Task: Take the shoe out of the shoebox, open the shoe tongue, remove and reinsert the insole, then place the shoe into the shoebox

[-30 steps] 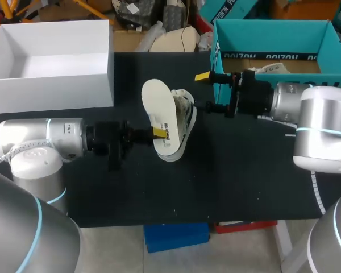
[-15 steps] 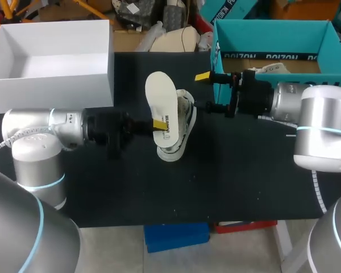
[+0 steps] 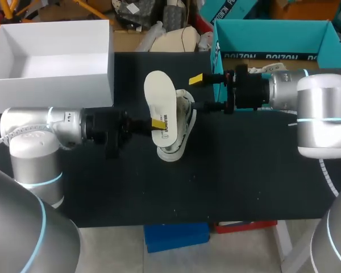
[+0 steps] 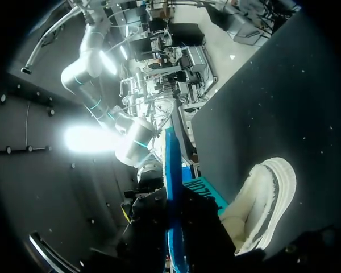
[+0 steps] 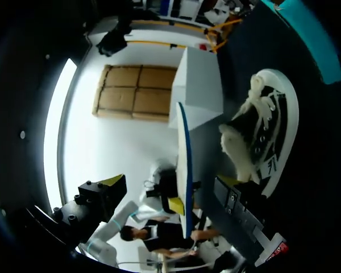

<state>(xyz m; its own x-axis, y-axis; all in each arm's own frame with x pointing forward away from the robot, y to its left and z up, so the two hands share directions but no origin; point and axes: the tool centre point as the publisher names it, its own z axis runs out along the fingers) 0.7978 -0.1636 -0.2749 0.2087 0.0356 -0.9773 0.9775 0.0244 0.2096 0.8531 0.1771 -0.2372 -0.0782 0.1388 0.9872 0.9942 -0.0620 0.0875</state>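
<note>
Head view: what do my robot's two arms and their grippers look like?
Both the left arm and the right arm are silver-grey with rounded joints, each ringed by a thin light-blue band. Their wrist sections are black. The left gripper and the right gripper have slim black fingers with bright yellow tips. A white braided cable runs along the left arm's base.

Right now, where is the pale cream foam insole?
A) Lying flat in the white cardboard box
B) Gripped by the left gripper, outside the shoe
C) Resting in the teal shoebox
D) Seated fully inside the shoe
B: the pale cream foam insole is held roughly level above the white fleece-lined shoe, with the left gripper shut on it.
</note>
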